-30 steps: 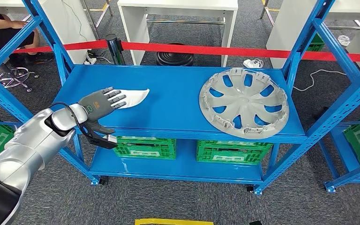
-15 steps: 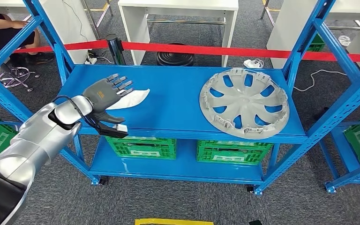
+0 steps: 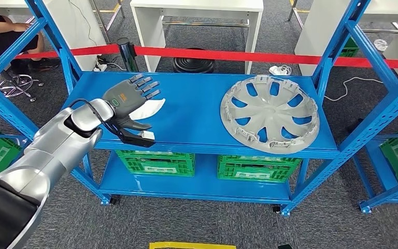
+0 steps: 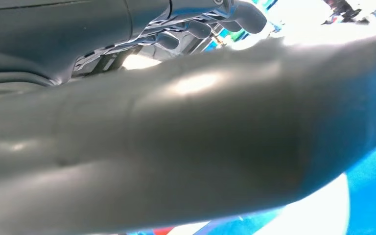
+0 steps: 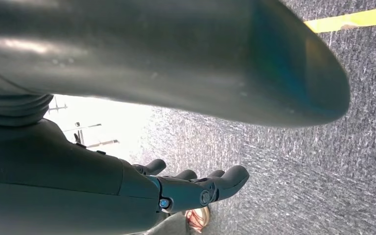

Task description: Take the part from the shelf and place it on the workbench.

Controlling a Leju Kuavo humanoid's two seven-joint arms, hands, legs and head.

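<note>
While grey carpet surrounded the blue shelf, the left hand hovered spread and empty above a white part; the right hand hung loosely uncurled, holding nothing.

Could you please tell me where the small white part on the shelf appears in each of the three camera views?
Head view: the white part lies on the left half of the blue shelf, partly under the fingers of the left hand.
Left wrist view: a white patch beneath the thick grey thumb is probably that part.
Right wrist view: not in it; carpet and the right hand.
Shared landmark: the blue shelf surface, in the head and left wrist views.
</note>
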